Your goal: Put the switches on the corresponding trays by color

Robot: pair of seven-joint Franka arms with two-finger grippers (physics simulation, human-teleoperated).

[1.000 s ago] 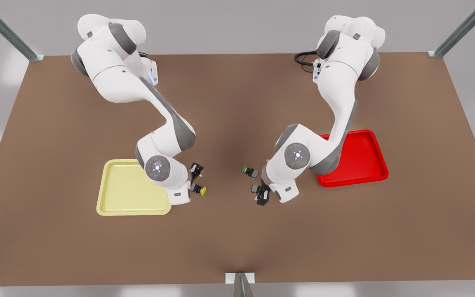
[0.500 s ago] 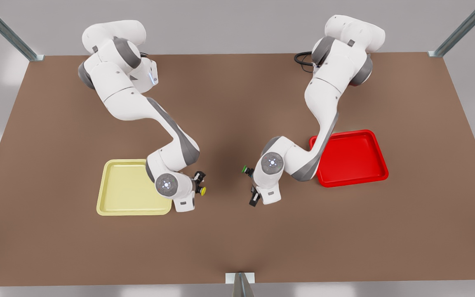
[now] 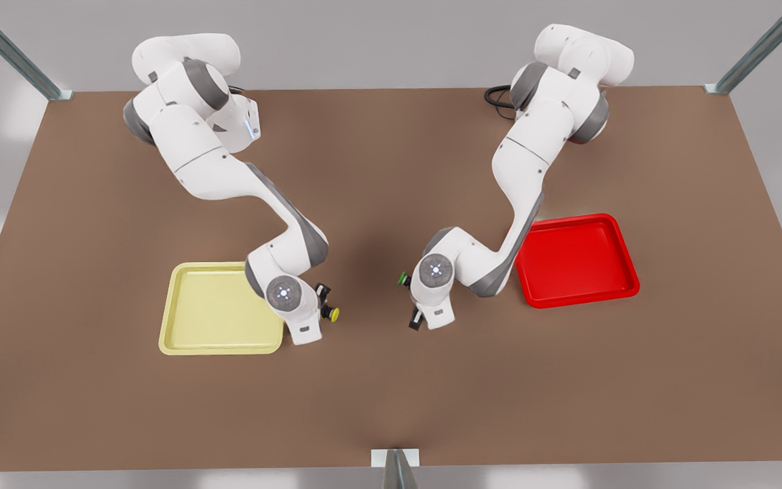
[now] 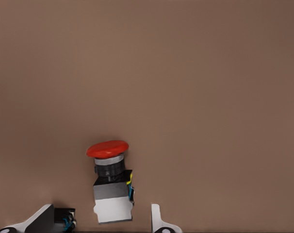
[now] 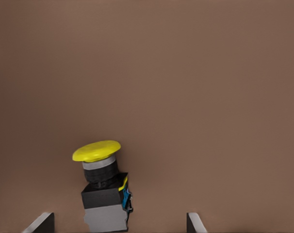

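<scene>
Grippers (image 3: 323, 309) (image 3: 418, 319) hover over switches; both trays (image 3: 214, 309) (image 3: 588, 261) hold nothing.

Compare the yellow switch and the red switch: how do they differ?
The yellow switch has a yellow cap, the red switch a red one. The right gripper's jaws flanking the yellow switch stand wider than the left gripper's flanking the red switch. Both lie on the table, ungrasped.

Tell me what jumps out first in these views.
Each gripper hangs open astride a tiny switch. The right gripper is over the yellow switch, beside the pale yellow tray on the front view's left, and the left gripper is over the red switch. The bright red tray lies on the front view's right, and a green-capped switch peeks out by the left arm's wrist.
</scene>
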